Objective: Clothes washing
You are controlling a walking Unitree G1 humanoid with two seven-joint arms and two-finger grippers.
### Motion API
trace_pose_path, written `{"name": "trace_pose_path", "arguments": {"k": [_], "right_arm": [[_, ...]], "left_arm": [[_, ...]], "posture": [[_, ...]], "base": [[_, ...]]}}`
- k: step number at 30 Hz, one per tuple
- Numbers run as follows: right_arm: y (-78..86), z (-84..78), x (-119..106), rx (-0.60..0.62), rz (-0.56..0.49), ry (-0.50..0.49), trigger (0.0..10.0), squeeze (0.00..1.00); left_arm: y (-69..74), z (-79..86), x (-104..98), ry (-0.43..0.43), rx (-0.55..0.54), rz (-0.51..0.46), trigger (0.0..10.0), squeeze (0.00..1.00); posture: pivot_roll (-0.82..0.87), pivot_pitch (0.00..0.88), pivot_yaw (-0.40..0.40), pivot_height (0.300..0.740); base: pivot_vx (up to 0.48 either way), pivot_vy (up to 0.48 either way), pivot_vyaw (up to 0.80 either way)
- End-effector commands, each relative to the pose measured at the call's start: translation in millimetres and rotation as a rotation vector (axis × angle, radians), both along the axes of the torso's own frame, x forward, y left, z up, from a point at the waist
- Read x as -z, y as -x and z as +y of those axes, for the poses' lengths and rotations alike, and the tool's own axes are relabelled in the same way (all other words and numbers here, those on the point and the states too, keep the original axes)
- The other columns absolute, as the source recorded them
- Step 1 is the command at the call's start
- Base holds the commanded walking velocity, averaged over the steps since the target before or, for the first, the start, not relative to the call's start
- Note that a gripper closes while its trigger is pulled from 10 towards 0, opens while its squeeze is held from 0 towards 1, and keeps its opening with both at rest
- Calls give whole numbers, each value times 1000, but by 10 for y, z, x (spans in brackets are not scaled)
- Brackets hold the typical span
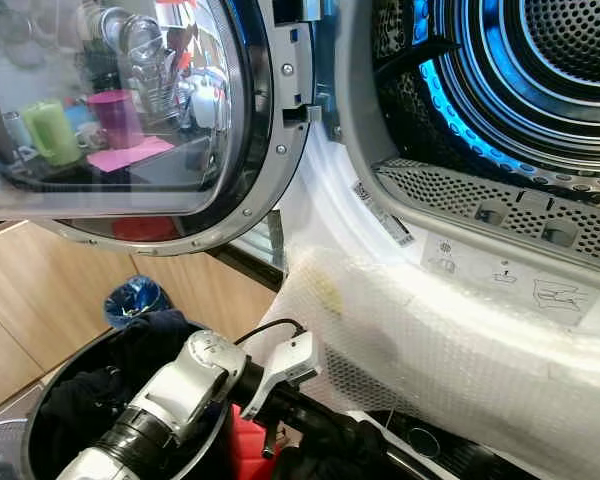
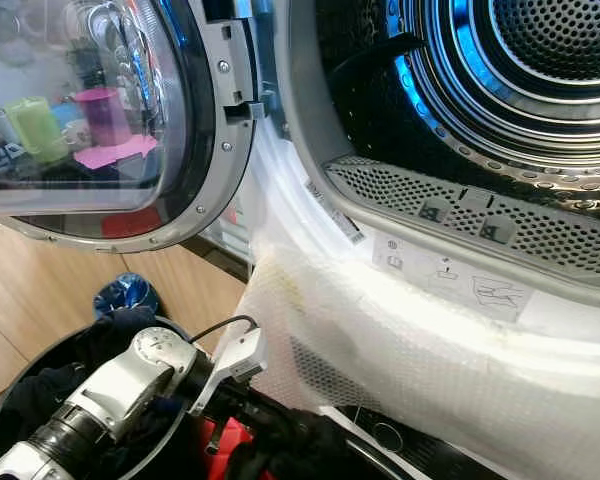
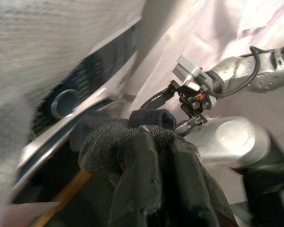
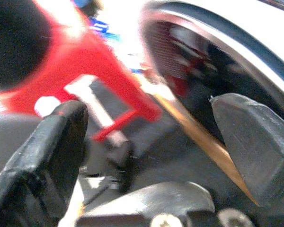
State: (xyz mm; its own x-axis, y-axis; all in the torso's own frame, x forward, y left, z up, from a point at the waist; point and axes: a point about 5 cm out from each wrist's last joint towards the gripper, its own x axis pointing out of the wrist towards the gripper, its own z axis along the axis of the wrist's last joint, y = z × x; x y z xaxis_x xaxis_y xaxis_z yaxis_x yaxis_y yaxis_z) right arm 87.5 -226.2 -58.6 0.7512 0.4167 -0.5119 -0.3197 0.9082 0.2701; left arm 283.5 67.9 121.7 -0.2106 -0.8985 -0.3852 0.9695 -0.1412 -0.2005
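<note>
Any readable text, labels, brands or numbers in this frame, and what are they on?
No text can be read.
Pictogram sticker on the machine's door sill: drawings, no legible words.
Narrow label on the door seal: print too small.
Left gripper, shut on a dark cloth, shows no markings.

Looks like a laundry corner in someone's home. There's a tumble dryer with its round glass door swung wide and the perforated steel drum in plain sight, a dark basket of clothes in front of wood-look cabinets, and kitchen cups seen through the door glass.
</note>
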Motion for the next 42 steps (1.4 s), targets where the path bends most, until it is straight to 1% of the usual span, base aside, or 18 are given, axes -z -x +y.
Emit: {"name": "trace_pose_path", "arguments": {"k": [1,3,4,5,9,10,11,12,16,18,22,28,29,32,34,38,39,42], "right_arm": [[-25,11,-71,-48,-26,-56,10000,1000],[-5,17,-147,-97,-42,-87,10000,1000],[-1,25,-189,-131,-50,-96,10000,1000],[-14,37,-239,-168,-64,-101,10000,1000],[-168,42,-324,-166,-129,-54,10000,1000],[-203,49,-340,-164,-134,-52,10000,651],[-222,53,-358,-163,-135,-53,10000,651],[-248,76,-370,-172,-143,-46,10000,0],[-327,186,-422,-202,-163,-72,10000,0],[-332,194,-427,-205,-164,-79,10000,0],[-316,240,-460,-261,-160,-99,10000,0],[-221,196,-428,-325,-95,-56,10000,0],[-186,175,-397,-344,-66,-46,10000,0],[-161,139,-368,-358,-38,-24,10000,0],[-204,127,-378,-352,-52,-9,10000,0],[-364,46,-314,-278,-75,133,10000,0],[-384,36,-298,-267,-78,150,10000,0],[-383,90,-345,-274,-97,74,10000,0]], "left_arm": [[7,1,36,-15,16,24,0,0],[15,-20,80,-17,34,45,0,0],[29,-38,99,-11,46,70,0,0],[55,-69,114,14,65,121,0,0],[97,-149,152,61,84,213,0,0],[100,-171,168,67,83,227,0,0],[101,-186,179,71,83,236,0,0],[116,-208,196,73,96,249,0,0],[148,-289,230,98,122,315,0,0],[149,-293,231,100,123,322,0,0],[166,-313,270,83,134,333,0,0],[192,-321,305,77,149,351,0,0],[199,-315,332,65,146,350,0,0],[207,-289,412,32,134,351,0,0],[220,-252,482,4,124,365,0,0],[278,-186,519,-22,162,388,0,0],[287,-155,533,-33,165,387,0,0],[259,-131,560,-49,138,370,0,0]], "posture": [[10,0,89,740],[7,0,87,740],[5,0,88,740],[5,0,88,740],[1,0,88,740],[-7,0,89,740],[-7,0,89,740],[-9,0,88,740],[-11,0,89,740],[-13,0,90,740],[-19,0,94,740],[-30,0,95,740],[-30,0,96,740],[-28,0,94,740],[-30,0,95,740],[-25,0,97,740],[-23,0,98,740],[-20,0,97,740]], "base": [[0,0,0],[0,0,0],[0,0,0],[0,0,0],[0,0,0],[0,0,0],[0,0,0],[0,0,0],[0,0,0],[0,0,0],[0,0,0],[0,0,0],[0,0,0],[0,0,0],[0,0,0],[0,0,0],[0,0,0],[0,0,0]]}}
